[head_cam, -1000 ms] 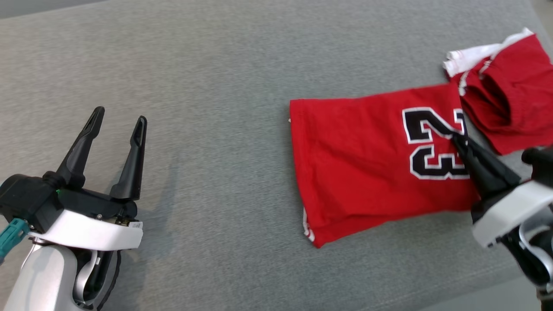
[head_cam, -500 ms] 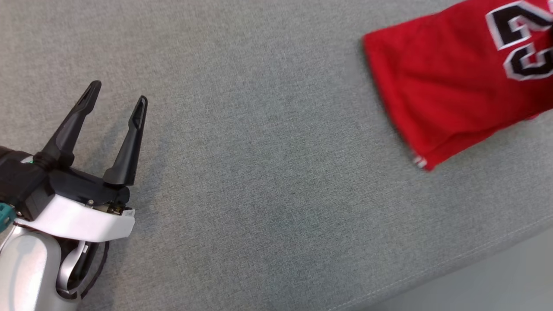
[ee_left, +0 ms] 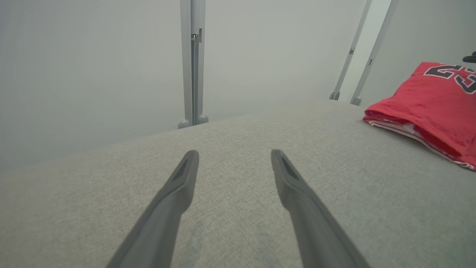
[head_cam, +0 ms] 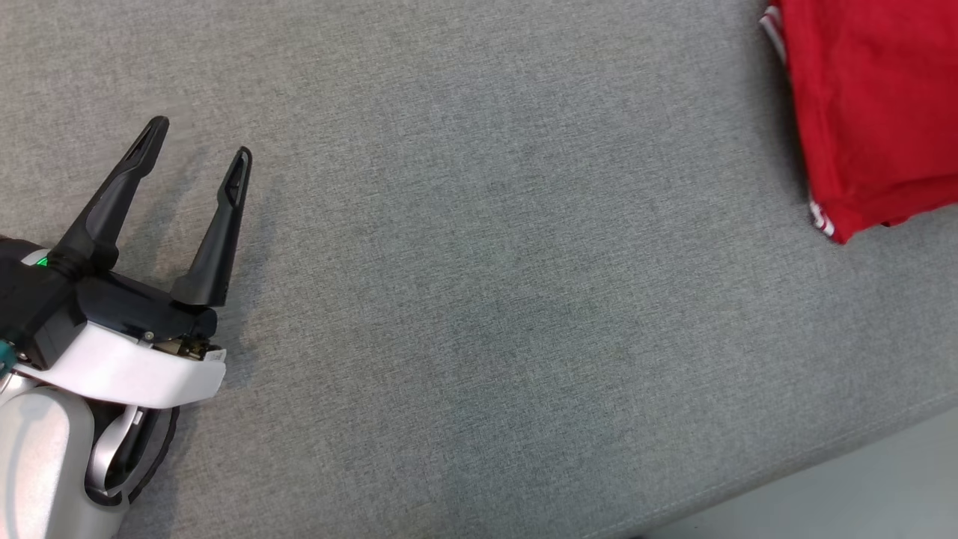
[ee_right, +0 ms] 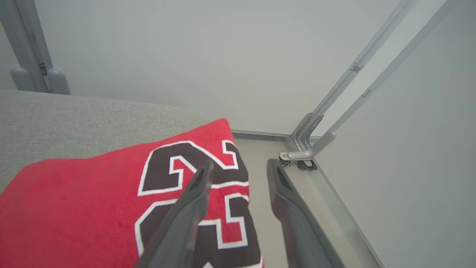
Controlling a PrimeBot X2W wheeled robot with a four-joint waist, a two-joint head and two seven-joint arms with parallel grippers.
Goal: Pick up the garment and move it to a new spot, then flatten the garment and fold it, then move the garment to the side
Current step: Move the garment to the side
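left gripper (head_cam: 200,138): two long black fingers (head_cam: 217,232), tapering to narrow tips, slot recess on the inner face near each tip. black housing (head_cam: 112,311) behind them with a green LED (head_cam: 43,261). white curved shell (head_cam: 120,370) under that, small screw (head_cam: 149,337) and white label (head_cam: 213,357) at its edge. teal connector (head_cam: 4,358) on the side. forearm (head_cam: 37,457) silver-grey. right gripper (ee_right: 240,163): same matte dark fingers, same slots.

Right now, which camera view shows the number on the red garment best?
The right wrist view: the number 23 lies close and large. The left wrist view catches a slice of it at the right edge. The head view gives the garment as plain red cloth.
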